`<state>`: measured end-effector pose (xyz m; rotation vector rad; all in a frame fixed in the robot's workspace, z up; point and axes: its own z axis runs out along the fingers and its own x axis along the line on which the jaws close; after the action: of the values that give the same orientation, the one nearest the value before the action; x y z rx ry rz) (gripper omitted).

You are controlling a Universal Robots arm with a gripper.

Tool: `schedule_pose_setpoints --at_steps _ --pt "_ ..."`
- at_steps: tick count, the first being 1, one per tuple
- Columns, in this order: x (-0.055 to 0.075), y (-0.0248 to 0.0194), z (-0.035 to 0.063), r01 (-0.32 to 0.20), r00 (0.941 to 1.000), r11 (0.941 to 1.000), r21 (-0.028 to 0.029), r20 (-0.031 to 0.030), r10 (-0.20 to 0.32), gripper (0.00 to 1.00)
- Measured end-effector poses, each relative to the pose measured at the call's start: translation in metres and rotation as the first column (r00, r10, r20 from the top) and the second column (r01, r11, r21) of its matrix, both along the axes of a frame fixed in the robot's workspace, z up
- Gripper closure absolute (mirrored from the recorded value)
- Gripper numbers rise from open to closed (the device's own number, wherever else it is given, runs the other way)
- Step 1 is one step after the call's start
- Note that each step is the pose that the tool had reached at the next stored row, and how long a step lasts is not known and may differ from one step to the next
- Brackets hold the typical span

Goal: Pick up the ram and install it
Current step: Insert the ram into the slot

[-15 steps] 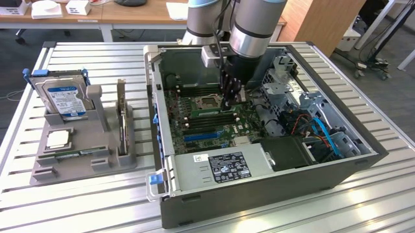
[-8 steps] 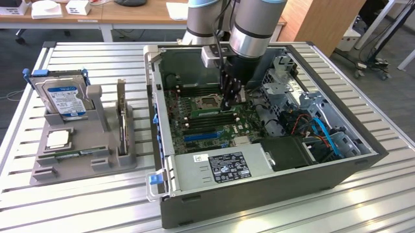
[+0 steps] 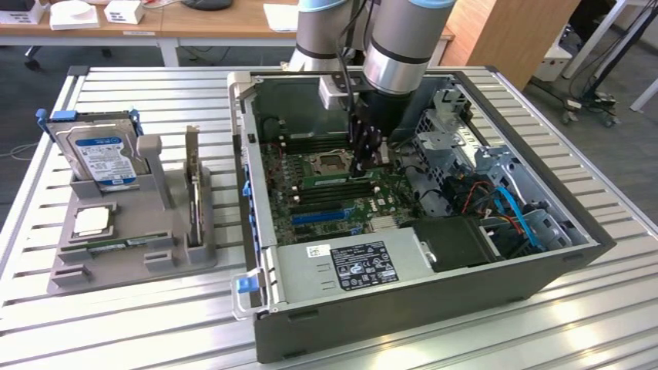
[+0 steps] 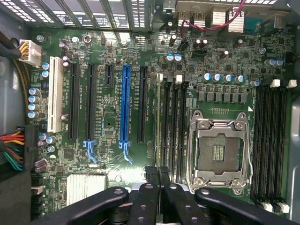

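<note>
The ram (image 4: 159, 122) appears edge-on as a thin pale-green stick held just above the memory slots, beside the CPU socket (image 4: 218, 150). My gripper (image 4: 158, 172) is shut on one end of it, its black fingers (image 4: 151, 177) pressed against both faces. In the exterior view the arm reaches down into the open computer case (image 3: 411, 308). There the gripper (image 3: 362, 163) is low over the motherboard, with the ram (image 3: 344, 179) as a green strip at its tip.
A blue expansion slot (image 4: 125, 108) and black slots lie beside the ram. Further memory slots (image 4: 269, 140) flank the socket's other side. Power supply (image 3: 350, 266) and cables crowd the case. On the exterior view's left, a grey holder (image 3: 134, 258) carries a hard drive (image 3: 103, 158) and an expansion card (image 3: 193, 177).
</note>
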<state>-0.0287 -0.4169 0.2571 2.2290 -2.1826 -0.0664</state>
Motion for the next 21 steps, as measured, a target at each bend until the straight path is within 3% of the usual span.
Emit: schedule_pose_setpoints --at_steps 21 --pt "0.0 0.0 -0.0106 0.0 1.0 1.0 0.0001 0.0 0.0 0.89"
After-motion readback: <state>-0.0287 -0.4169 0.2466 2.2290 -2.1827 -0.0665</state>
